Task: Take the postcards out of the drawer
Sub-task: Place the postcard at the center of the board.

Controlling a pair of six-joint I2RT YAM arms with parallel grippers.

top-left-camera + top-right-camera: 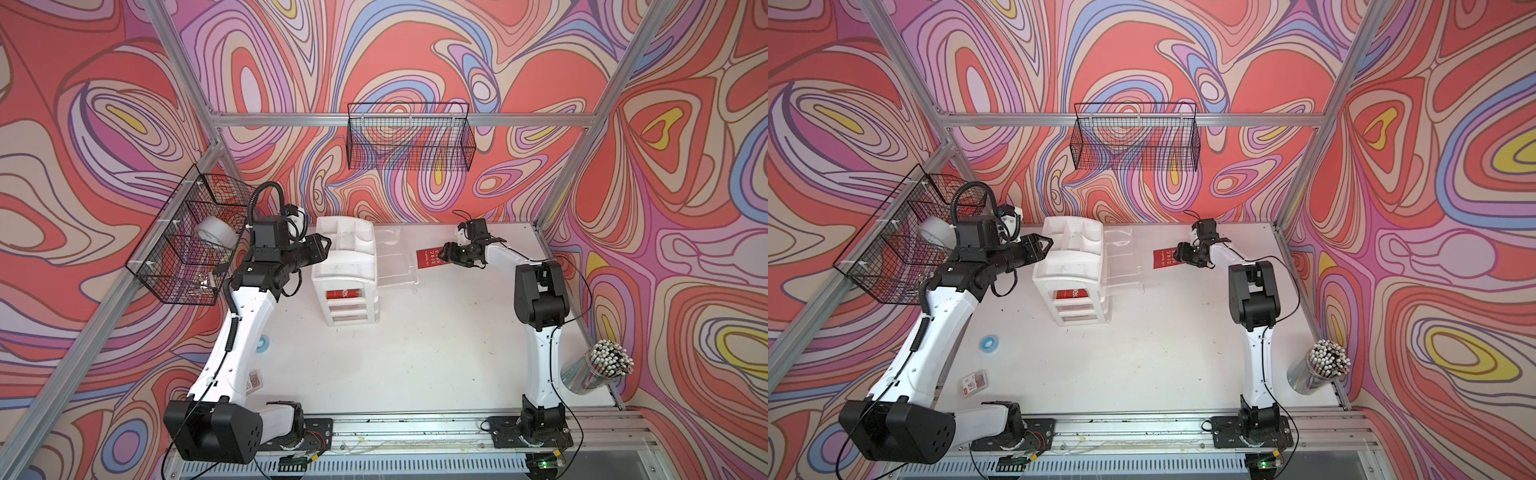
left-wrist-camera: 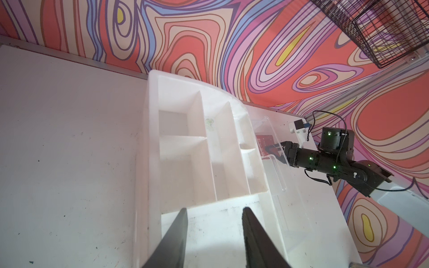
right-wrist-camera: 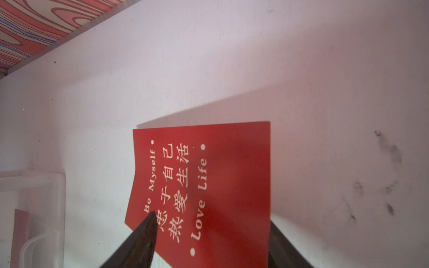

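Evidently right gripper (image 1: 446, 254) clasps red postcard (image 3: 222, 176) reading "Be Myself", "Love Life"; left gripper (image 2: 214, 210) gapes.

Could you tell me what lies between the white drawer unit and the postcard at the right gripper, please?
A clear pulled-out drawer, lying between drawer unit and postcard; both top views show it.

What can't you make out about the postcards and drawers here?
- Postcard in the drawer unit's top slot: top views, lettering mostly hidden by the unit's frame.
- Lower compartments: top views, contents too small and hazy.
- Red patch in the clear drawer: right wrist view, cut off at the picture's edge.
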